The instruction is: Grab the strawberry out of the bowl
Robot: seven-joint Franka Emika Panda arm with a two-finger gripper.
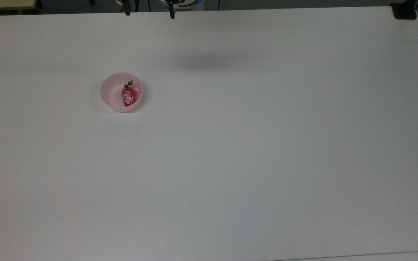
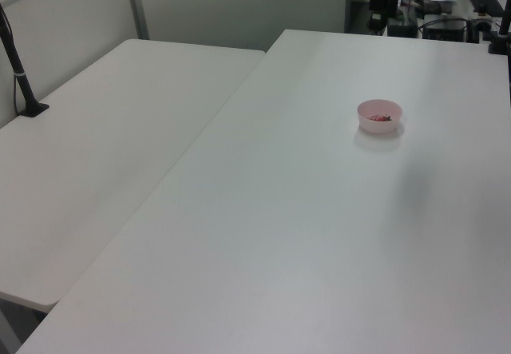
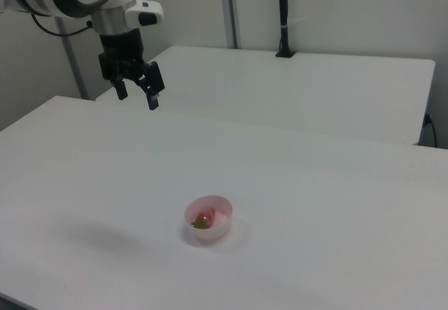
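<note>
Right view shows the end effector (image 3: 136, 94) spread open, high above the tabletop (image 3: 336, 205) and well apart from the pink bowl (image 3: 222, 220) holding the strawberry (image 3: 204, 219), so the approach likely comes first: travel over and descend.

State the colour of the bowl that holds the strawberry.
Pale pink. The bowl shows best in the top view.

The top view looks steeply down; the left and right views, lower and oblique, share the bowl (image 1: 121, 92).
</note>
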